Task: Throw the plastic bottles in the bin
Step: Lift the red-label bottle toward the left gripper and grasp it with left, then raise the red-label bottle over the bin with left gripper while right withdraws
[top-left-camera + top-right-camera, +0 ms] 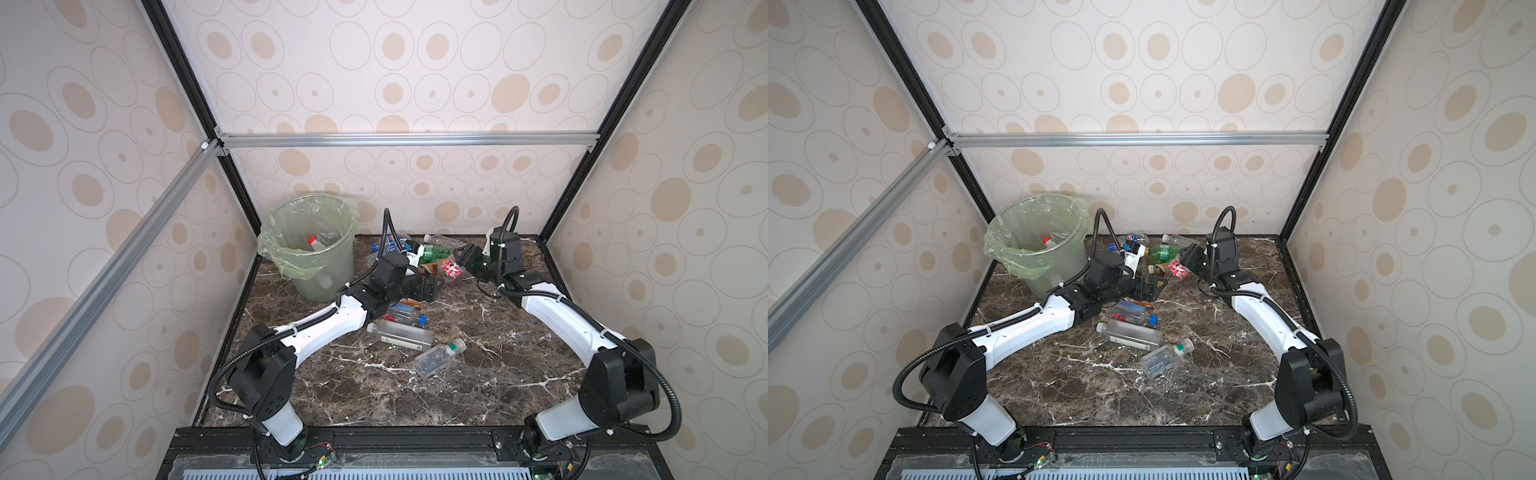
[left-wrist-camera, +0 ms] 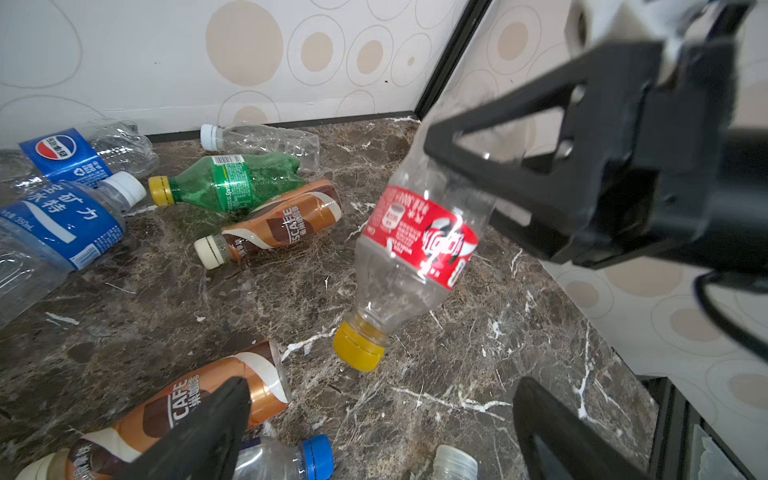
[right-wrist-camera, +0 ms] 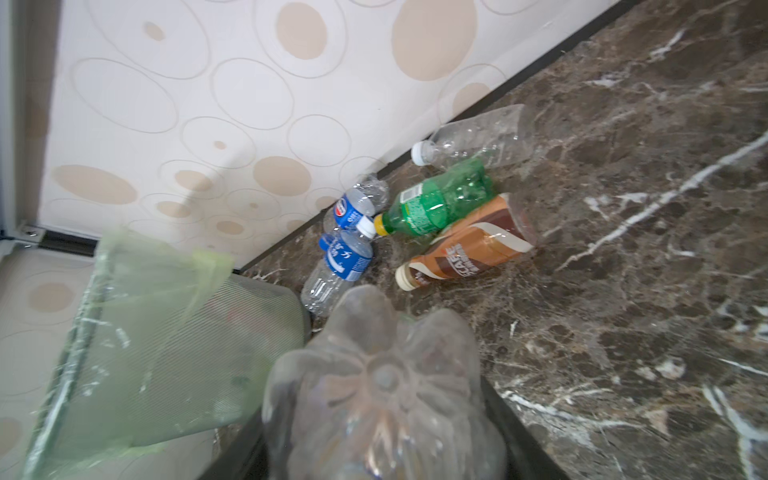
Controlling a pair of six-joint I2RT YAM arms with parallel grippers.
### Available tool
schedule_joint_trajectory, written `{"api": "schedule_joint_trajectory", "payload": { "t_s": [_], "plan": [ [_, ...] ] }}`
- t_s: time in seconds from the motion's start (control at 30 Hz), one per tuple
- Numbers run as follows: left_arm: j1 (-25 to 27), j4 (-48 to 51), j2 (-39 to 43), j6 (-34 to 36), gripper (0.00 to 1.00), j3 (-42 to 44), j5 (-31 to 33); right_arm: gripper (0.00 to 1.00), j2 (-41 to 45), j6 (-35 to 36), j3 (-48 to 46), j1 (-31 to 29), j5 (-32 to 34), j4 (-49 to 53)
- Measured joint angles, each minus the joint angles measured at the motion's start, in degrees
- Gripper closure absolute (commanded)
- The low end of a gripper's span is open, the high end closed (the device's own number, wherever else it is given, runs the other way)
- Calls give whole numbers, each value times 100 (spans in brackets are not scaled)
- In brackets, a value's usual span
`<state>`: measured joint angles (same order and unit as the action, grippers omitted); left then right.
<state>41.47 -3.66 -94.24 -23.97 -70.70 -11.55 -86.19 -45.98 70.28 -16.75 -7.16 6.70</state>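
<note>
**Right gripper (image 1: 459, 262) clamped on the red-label bottle (image 2: 419, 237), cap down.**
We see the left gripper (image 2: 380, 395) spread wide, empty, brown bottle (image 2: 145, 424) beside one finger.

Enclosure, interior fittings.
- Back wall (image 1: 395, 75): cream covering printed with beige ovals and thin grey rings.
- Left wall (image 1: 83, 166) and right wall (image 1: 685, 187): same print.
- Black posts (image 1: 180, 70): two, slanting up the rear corners.
- Silver rail (image 1: 407, 139): horizontal, across the back wall between the posts.
- Second silver rail (image 1: 99, 282): along the left wall, from the rear corner joint.
- Table top (image 1: 478, 374): dark brown marble pattern with white veins.
- Black edging strip (image 2: 291, 124): at the foot of the back wall.
- Black base rail (image 1: 395, 440): along the near edge.
- Light: soft and even, with faint shadows.
</note>
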Motion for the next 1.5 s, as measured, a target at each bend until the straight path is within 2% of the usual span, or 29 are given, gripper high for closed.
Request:
{"api": "schedule_joint_trajectory", "payload": {
  "t_s": [0.33,0.53,1.1,1.2,1.33,1.5],
  "plan": [
    [4,-476,-33,566,2,85,-114,46,20,136,442,-28,-756,326],
    [4,-660,-356,826,5,-48,-151,46,20,267,614,-66,-1119,498],
    [4,-1449,-483,879,18,-48,-363,47,9,363,675,-149,-1563,599],
    [4,-1519,-492,868,24,-63,-361,47,4,365,675,-188,-1582,597],
    [4,-1558,-562,846,39,-168,-369,47,4,369,675,-216,-1572,595],
    [2,-1580,-575,835,50,-168,-367,45,4,367,675,-216,-1556,599]
  ]
}}
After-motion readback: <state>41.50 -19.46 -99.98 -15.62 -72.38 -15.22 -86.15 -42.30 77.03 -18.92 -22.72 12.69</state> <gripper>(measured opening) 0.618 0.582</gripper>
